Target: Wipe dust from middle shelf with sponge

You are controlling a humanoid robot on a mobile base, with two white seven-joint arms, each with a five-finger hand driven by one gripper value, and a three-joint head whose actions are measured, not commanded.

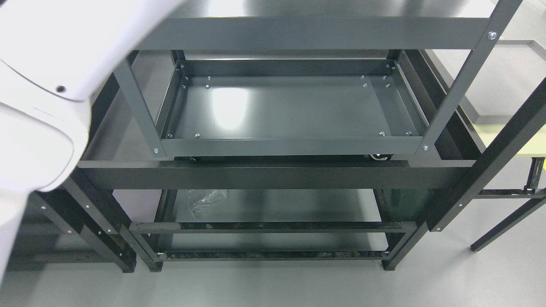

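Grey floor (273, 285) runs under a dark metal rack (469, 85) that fills your head view, seen from above through its frame. Your left arm (38, 85) enters at the upper left as a white shell; its hand is out of frame, so you cannot tell whether its fingers are spread or closed on anything. Your right arm does not show at all.

No sponge is visible, so which way it lies from either hand cannot be judged. The middle shelf (290, 106), as best you can read the tiers, is the shallow grey tray with its long axis running left to right; it holds nothing you can see, and only the left arm is anywhere near it. On the lower shelf (298, 204), near the left end, lies a crumpled clear plastic bag (207, 200).
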